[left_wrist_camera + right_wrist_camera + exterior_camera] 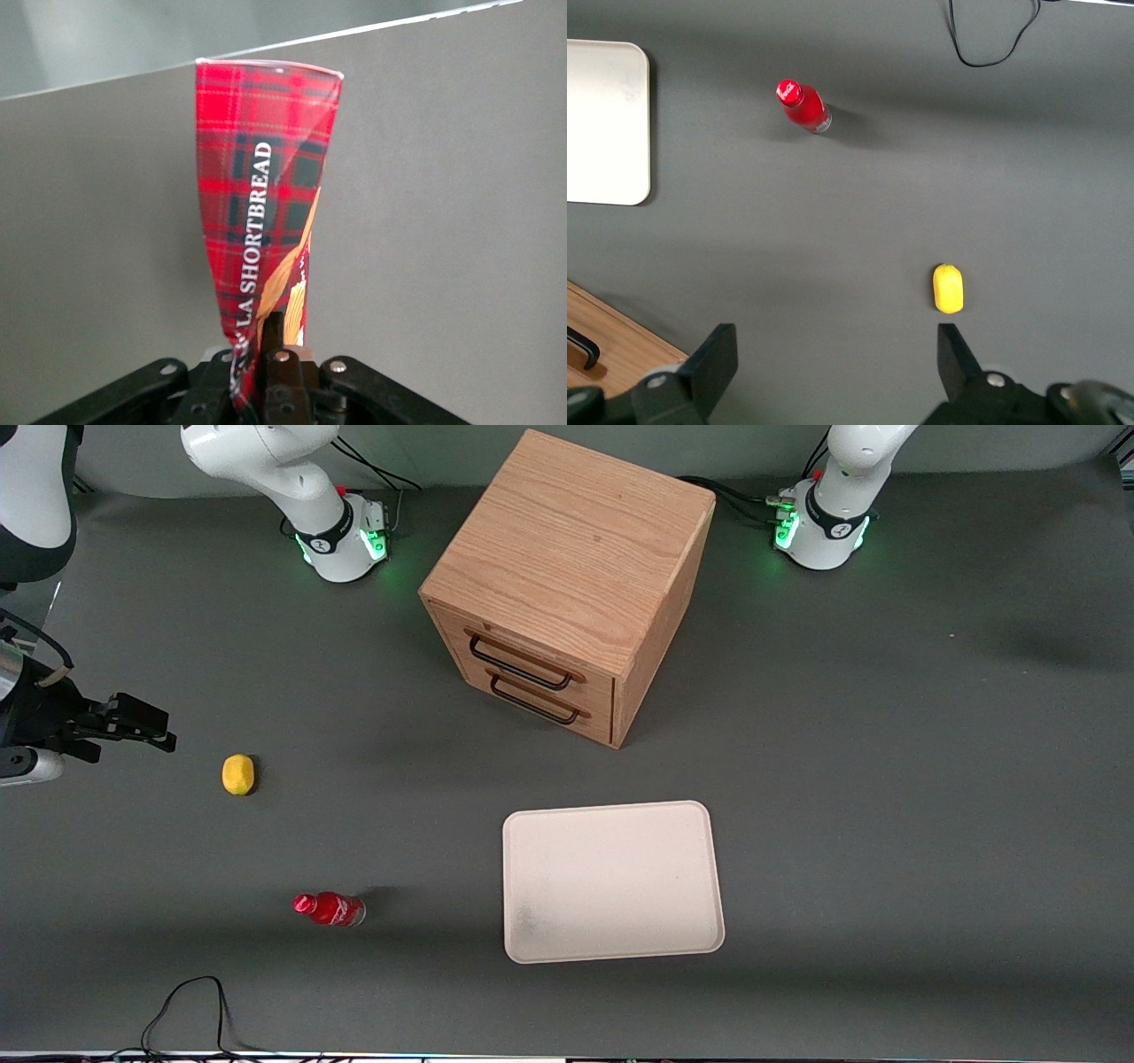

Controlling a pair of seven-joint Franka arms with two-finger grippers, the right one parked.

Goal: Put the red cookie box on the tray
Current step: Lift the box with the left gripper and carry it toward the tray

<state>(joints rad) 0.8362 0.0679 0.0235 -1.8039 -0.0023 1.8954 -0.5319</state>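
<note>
The gripper (270, 372) is pinching one end of the red cookie box (264, 212), tartan carton standing up from its fingers over grey bench (461, 221). In the front view the tray (611, 881) lies bare, lower centre of frame, nearer the camera than the wooden drawer cabinet (567, 584).

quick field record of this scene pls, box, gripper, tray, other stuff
red cookie box: clamped at one end by the gripper, seen only in the left wrist view
jaws: shut on the box
tray: nothing on it, nearer the front camera than the wooden drawer cabinet
others: lemon, small red bottle, toward the parked arm's end
</note>
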